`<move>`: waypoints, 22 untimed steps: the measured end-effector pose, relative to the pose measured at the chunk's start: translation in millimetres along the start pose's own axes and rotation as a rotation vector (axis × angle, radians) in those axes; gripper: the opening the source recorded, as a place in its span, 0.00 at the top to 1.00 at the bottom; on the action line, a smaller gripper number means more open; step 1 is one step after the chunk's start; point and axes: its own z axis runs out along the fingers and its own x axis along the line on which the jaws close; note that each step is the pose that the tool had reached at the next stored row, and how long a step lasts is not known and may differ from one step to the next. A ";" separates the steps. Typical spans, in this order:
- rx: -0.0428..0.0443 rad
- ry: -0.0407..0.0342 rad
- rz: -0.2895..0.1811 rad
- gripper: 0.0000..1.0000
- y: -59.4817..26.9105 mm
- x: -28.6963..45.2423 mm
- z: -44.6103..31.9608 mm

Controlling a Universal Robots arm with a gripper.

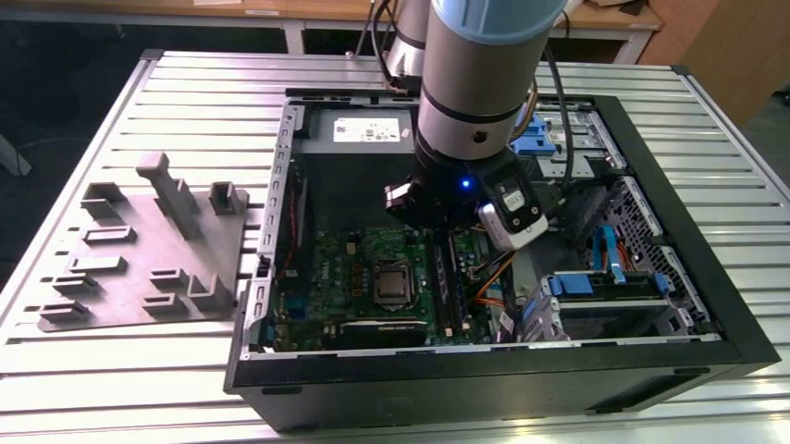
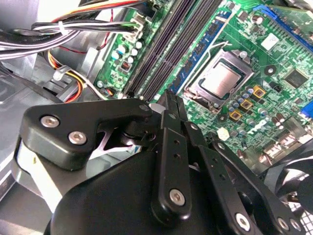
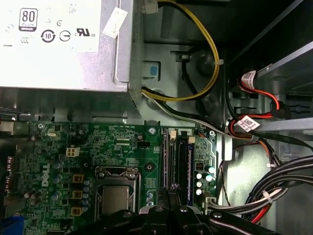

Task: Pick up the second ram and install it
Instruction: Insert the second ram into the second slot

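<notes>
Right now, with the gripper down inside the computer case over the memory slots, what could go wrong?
The gripper hangs close over the black slot rails; a skewed descent could press on a rail edge or the motherboard. The cable bundle beside the rails could snag the gripper. The processor socket sits next to the rails, so a sideways slip might strike it.
</notes>
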 end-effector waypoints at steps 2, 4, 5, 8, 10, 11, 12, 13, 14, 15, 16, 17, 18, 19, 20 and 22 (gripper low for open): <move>-0.0002 0.0000 0.000 0.89 0.0 0.0 0.1; -0.0003 -0.0001 0.000 0.89 0.0 0.0 0.2; -0.0003 -0.0001 0.000 0.89 0.0 0.0 0.2; -0.0004 -0.0003 0.001 0.89 -0.2 0.1 2.6; -0.0003 -0.0003 0.002 0.89 -0.4 0.2 5.1; -0.0003 -0.0004 0.003 0.89 -0.6 0.2 6.3; 0.0000 -0.0005 0.004 0.89 -0.7 0.3 7.0; 0.0016 -0.0005 0.005 0.89 -0.8 0.3 7.4; 0.0030 -0.0006 0.006 0.89 -0.9 0.3 7.8; 0.0043 -0.0006 0.007 0.89 -1.0 0.3 8.4; 0.0056 -0.0008 0.008 0.89 -1.0 0.3 9.0; 0.0063 -0.0008 0.009 0.89 -1.2 0.4 9.9; 0.0063 -0.0009 0.009 0.89 -1.5 0.5 11.5; 0.0063 -0.0010 0.010 0.89 -1.7 0.5 12.7; 0.0065 -0.0010 0.010 0.89 -1.8 0.5 13.7; 0.0068 -0.0010 0.010 0.89 -2.5 0.5 14.7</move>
